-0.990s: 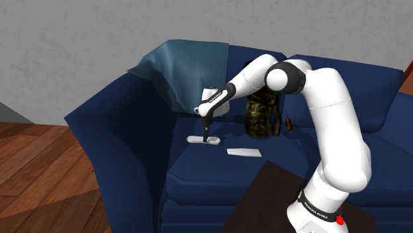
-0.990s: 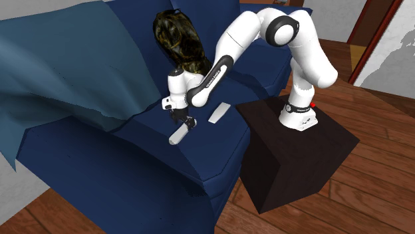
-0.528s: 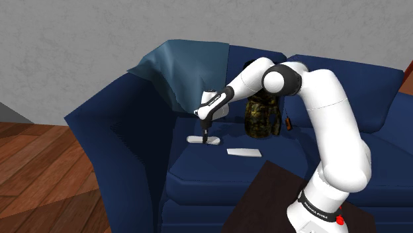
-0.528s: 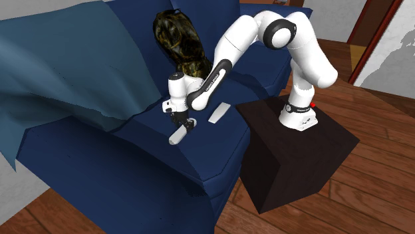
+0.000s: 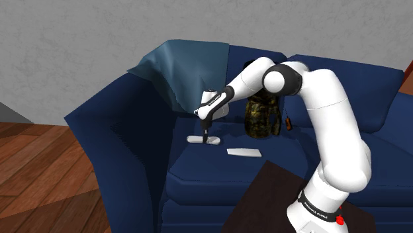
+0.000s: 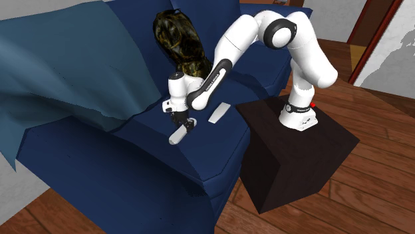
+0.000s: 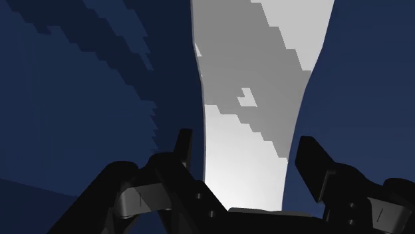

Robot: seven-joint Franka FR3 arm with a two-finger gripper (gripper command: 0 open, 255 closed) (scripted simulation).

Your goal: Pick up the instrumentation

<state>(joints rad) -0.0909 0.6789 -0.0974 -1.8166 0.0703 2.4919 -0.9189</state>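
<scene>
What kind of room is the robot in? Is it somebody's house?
It is most likely a living room in a house. There is a big dark blue sofa with a blue blanket draped over its back, and a wooden floor runs around it.

Body's a glossy white arm (image 5: 337, 126) built from fat rounded tube segments, with dark grey rounded joints (image 5: 283, 78) between them. The forearm carries a black stripe with small white lettering (image 6: 214, 72). Down at the base there's a black ring with white lettering (image 5: 316, 205) and a little red dot (image 5: 340, 220). It ends in a boxy white hand block (image 6: 177, 86) and an all-black two-finger gripper (image 7: 246, 143) with chunky, angular fingers.
</scene>
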